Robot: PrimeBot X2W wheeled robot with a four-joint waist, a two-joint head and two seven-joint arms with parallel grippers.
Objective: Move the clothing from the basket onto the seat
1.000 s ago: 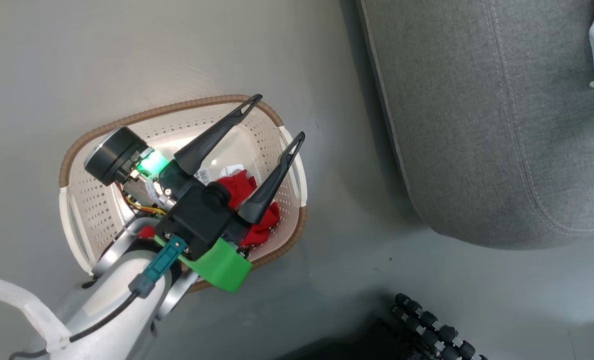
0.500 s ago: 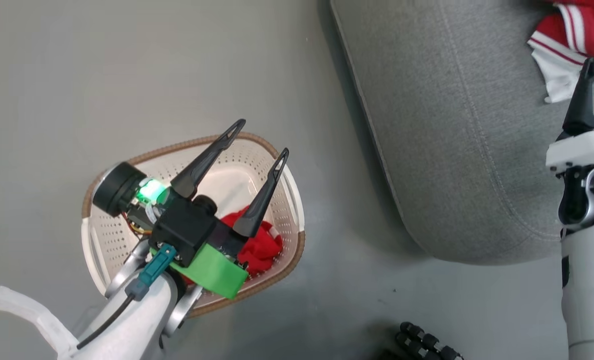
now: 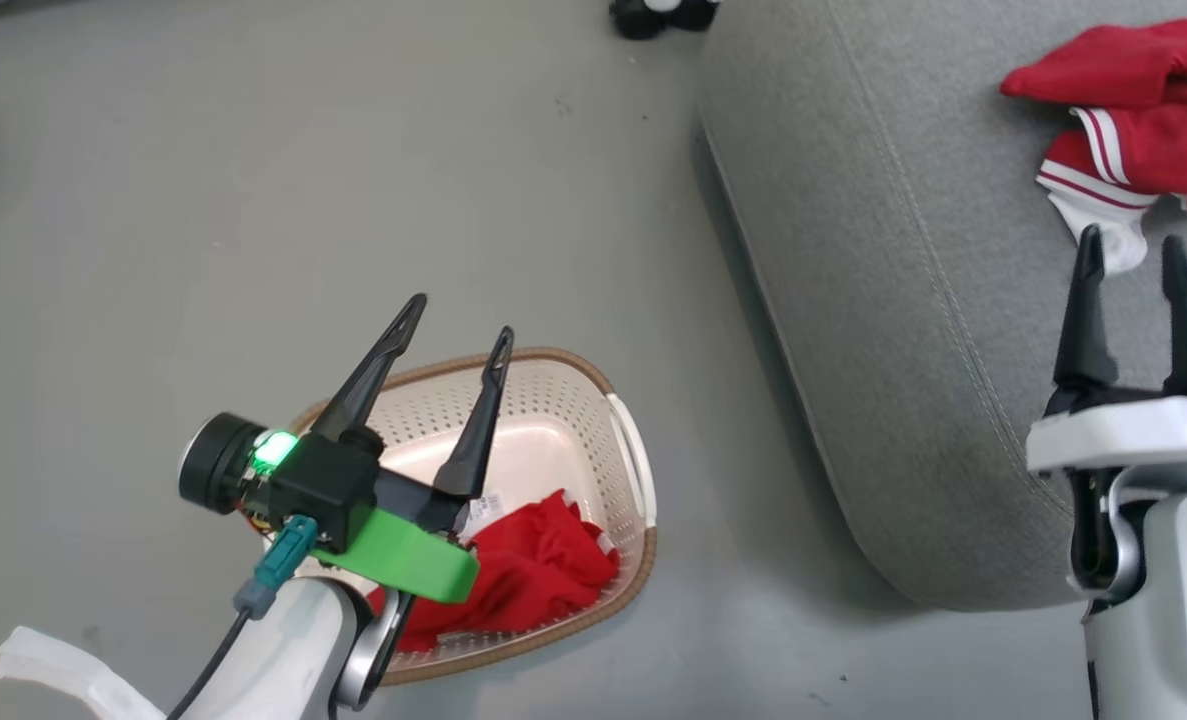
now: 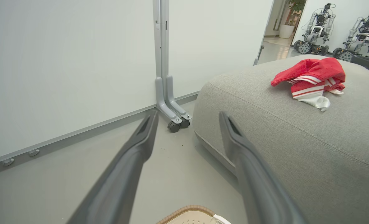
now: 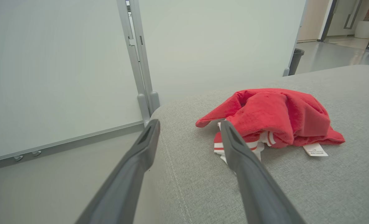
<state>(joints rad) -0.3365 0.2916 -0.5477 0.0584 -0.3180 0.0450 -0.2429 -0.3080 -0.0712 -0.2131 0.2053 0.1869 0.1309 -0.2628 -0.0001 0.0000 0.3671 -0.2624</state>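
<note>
Head view, my left fingers [image 3: 373, 365]: spread apart, empty, above the basket [image 3: 553, 356] at its far rim
My right fingers [image 3: 1083, 320]: parted, empty, over the seat [image 3: 903, 300], tips near one red garment [image 3: 1143, 110]
In the basket: second garment [image 3: 533, 565], crumpled in the near right corner
Open room: bare floor [image 3: 253, 200] between basket and seat edge

The cream-white perforated plastic basket [image 3: 563, 395] looks smooth and faintly glossy, its brown rim woven-textured. At its 5 o'clock, the bright red fleecy cloth garment [image 3: 538, 565] is matt and soft. The large grey upholstered seat [image 3: 883, 350] is coarse-woven, matt fabric with a stitched seam.
</note>
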